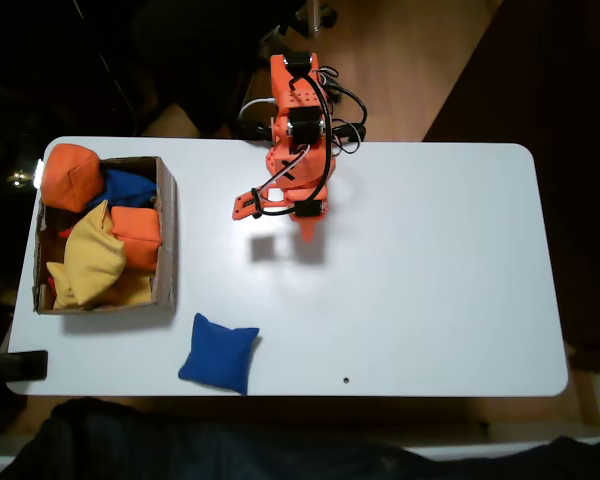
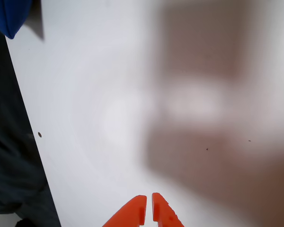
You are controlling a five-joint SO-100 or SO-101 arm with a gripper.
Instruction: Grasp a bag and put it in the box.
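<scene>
A royal-blue bag [image 1: 218, 353] lies flat on the white table near its front edge, just right of the box's lower corner. In the wrist view one corner of the bag [image 2: 9, 16] shows at the top left. The brown cardboard box [image 1: 166, 240] sits at the table's left end. My orange gripper [image 1: 306, 234] hangs above the table's middle back, well up and to the right of the bag. In the wrist view the gripper [image 2: 148, 208] is shut, its tips nearly touching with nothing between them.
Inside the box lie orange beanbags [image 1: 72, 177], a yellow one [image 1: 92, 260] and another blue one [image 1: 130, 188]. The white table [image 1: 430, 280] stretches bare to the right. Its front edge [image 2: 26, 123] meets dark cloth.
</scene>
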